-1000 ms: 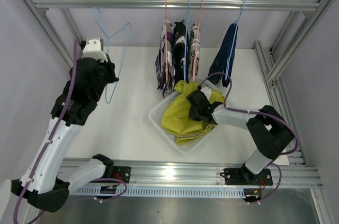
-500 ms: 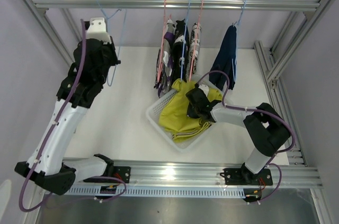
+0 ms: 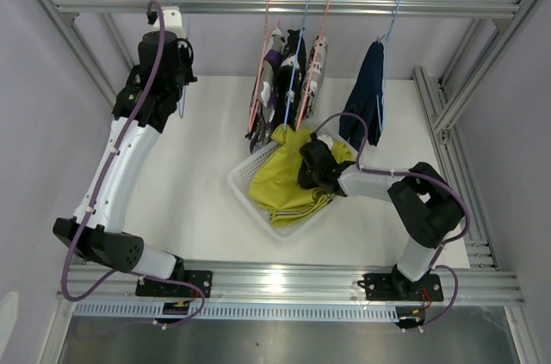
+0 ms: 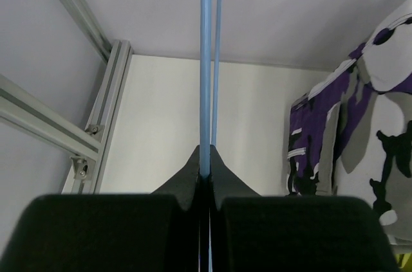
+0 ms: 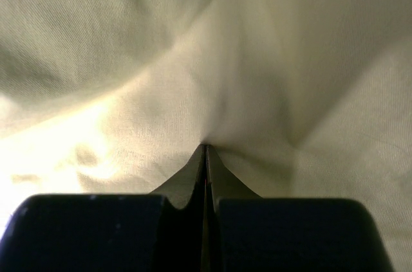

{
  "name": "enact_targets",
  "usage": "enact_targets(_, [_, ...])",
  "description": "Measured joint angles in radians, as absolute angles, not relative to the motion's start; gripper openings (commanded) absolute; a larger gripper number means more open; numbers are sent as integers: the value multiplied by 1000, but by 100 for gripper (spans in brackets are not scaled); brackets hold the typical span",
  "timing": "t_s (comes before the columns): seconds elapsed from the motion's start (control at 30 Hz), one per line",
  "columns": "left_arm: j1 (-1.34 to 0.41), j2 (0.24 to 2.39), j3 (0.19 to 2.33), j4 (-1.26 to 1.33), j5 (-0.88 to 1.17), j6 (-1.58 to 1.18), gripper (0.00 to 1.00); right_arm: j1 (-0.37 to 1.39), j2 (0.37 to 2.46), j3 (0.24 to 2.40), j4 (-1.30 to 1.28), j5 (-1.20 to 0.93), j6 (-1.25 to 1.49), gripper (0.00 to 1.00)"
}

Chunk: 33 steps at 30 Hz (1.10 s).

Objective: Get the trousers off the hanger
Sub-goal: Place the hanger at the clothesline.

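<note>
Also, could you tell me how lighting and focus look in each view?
Top view: even light, sharp, glare on the front rail. Left wrist: hanger crisp, left end effector body a dark blur. Right wrist: yellow trousers fill it, soft, bright patch lower left.

Two arms, a left arm [image 3: 120, 166] and a right arm [image 3: 379, 185], of white tubular links joined by bulky black joint housings; a purple cable [image 3: 153, 46] loops along each. Black base brackets [image 3: 383, 285] sit on the silver aluminium rail [image 3: 284, 278]. Black wedge-shaped fingers [image 4: 185, 182] taper thin.
</note>
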<state>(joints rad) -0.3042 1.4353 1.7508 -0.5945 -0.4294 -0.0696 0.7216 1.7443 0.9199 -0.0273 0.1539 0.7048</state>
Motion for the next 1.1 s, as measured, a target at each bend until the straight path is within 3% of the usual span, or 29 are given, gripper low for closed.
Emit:
enact_targets(0.67, [-258,1470,1667,-594,-362,-71,1,723,1761,928,5,130,704,0])
enact_targets(1.07, [-258,1386,1618,-607,-363,-87,26,736,1758,922,12,131,702,0])
enact_targets(1.1, [-258,1380,1610,-608,-363,-89,34,736,1758,922,12,131,702,0])
